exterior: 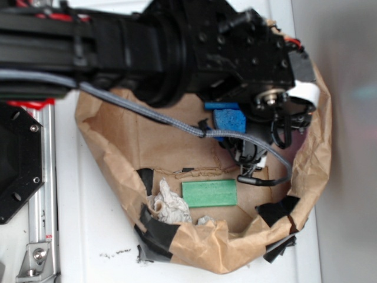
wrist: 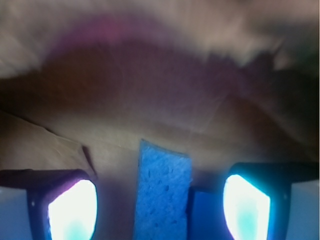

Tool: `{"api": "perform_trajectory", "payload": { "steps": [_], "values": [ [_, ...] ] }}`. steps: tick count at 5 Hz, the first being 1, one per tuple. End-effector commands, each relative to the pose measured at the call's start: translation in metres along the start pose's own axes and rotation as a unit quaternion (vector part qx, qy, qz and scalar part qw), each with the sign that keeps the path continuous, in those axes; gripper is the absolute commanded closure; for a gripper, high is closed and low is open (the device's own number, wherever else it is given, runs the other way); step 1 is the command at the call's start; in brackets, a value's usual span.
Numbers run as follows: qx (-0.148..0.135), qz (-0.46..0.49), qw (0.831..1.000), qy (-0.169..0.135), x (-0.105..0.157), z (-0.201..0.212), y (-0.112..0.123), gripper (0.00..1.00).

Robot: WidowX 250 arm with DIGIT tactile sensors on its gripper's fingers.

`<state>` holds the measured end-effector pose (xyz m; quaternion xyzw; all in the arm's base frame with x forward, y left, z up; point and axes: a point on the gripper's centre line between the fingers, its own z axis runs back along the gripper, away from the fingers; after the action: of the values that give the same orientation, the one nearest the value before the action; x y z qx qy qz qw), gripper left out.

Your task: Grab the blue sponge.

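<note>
Brown paper bag (exterior: 123, 135) on the white surface (exterior: 106, 247) holds the blue sponge (wrist: 164, 192), which stands between the open gripper's (wrist: 160, 207) fingers (wrist: 72, 210).

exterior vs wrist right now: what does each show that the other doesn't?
Exterior only: the green block, the crumpled white paper, the black tape patches on the brown paper bag's rim, the grey cable, and the arm itself, which hides most of the end effector.

Wrist only: both end effector fingers spread apart, with the blue sponge lying in the gap between them, and a darker blue piece beside the sponge.

Both: the blue sponge and the bag's brown paper floor.
</note>
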<state>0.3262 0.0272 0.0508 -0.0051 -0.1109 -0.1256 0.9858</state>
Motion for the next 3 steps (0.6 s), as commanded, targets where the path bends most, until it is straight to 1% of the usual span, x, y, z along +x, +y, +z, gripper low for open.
{"api": "perform_trajectory", "payload": {
  "steps": [1,2,3],
  "values": [
    [0.028,-0.010,1.000,0.009,0.007,-0.017,0.007,0.00],
    [0.039,-0.021,0.999,0.023,0.004,-0.030,0.007,0.00],
    [0.037,-0.038,0.998,0.031,0.002,-0.034,-0.004,0.00]
  ]
}}
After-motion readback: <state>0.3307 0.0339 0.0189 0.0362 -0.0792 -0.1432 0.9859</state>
